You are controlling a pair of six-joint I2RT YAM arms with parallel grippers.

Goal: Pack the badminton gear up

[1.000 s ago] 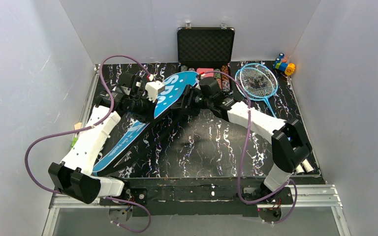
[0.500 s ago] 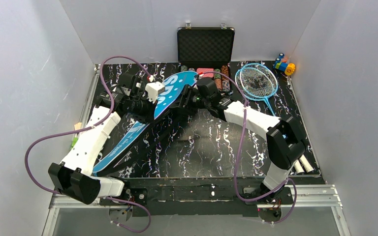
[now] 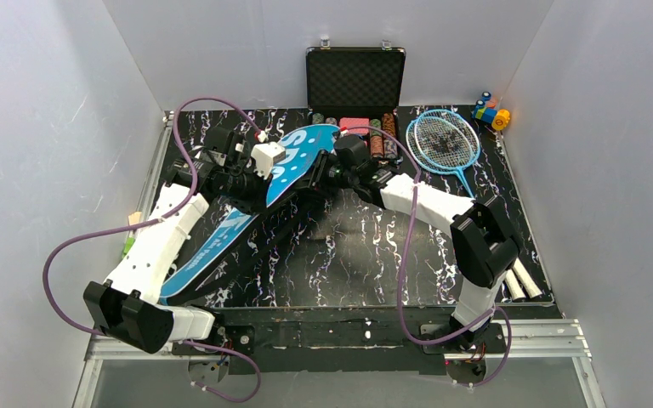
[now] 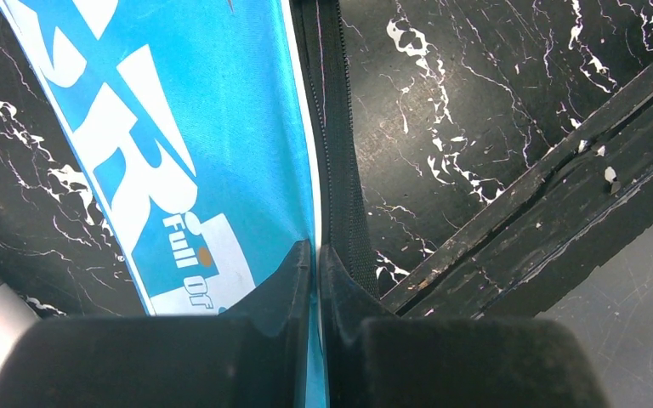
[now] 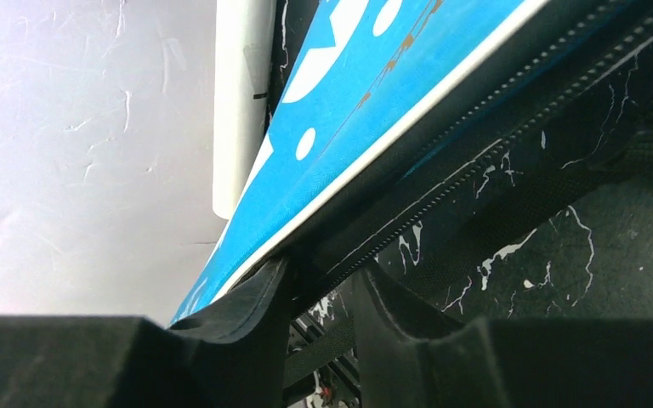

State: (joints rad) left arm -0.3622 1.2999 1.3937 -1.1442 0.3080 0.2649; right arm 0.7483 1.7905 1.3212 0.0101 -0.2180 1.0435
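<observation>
**Top view, clock directions taken from the table's centre.** The blue bag (image 3: 293, 161) runs diagonally from 7 o'clock, where its narrow end reaches the table's near edge, up to 11–12 o'clock. Its broad head is raised off the surface there.

The left gripper (image 4: 315, 251) is clamped tight on the bag's white-piped rim, just beside the black zipper band. The right gripper (image 5: 323, 272) straddles the zipper edge of the head from the 1 o'clock side. Its jaws stand partly apart, and whether they press the fabric cannot be told.

Bare table (image 3: 366, 255) lies from the centre toward 5 o'clock, bounded by the bag on the left and the right forearm above. White walls close the left, far and right sides.

- **12 o'clock:** the open black case (image 3: 355, 76) of poker chips stands just behind the bag's head.
- **1–2 o'clock:** the light-blue rackets (image 3: 445, 140) lie flat, with the right arm's forearm crossing between them and the bag.
- **2 o'clock corner:** the toy blocks (image 3: 491, 110) sit here.
- **4 o'clock:** two white tubes rest at the right edge.
</observation>
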